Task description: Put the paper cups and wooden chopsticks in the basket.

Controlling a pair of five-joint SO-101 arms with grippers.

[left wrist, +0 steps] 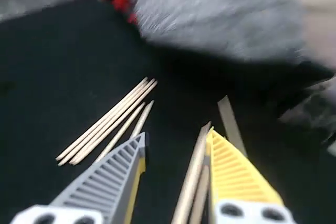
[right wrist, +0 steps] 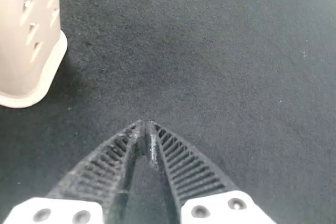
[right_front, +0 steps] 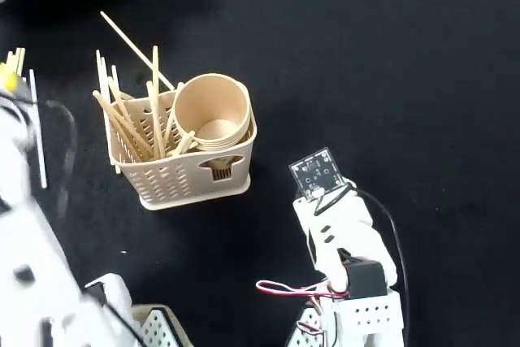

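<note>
A beige slotted basket (right_front: 187,176) stands left of the table's middle. It holds stacked paper cups (right_front: 211,107) and several wooden chopsticks (right_front: 130,119) standing on end. At the far left edge, my left gripper (left wrist: 175,135) is open over the black mat. A couple of chopsticks (left wrist: 193,174) lie along the inner side of its yellow finger (left wrist: 231,171). Several loose chopsticks (left wrist: 107,127) lie on the mat just beyond the grey finger (left wrist: 113,174). My right gripper (right wrist: 144,125) is shut and empty, low over the mat to the right of the basket (right wrist: 26,40).
The table is covered with a black mat (right_front: 390,79). The right arm (right_front: 341,241) sits at the front centre, and a white perforated arm mount is at the front left. Grey fabric (left wrist: 220,14) lies past the mat's far left edge.
</note>
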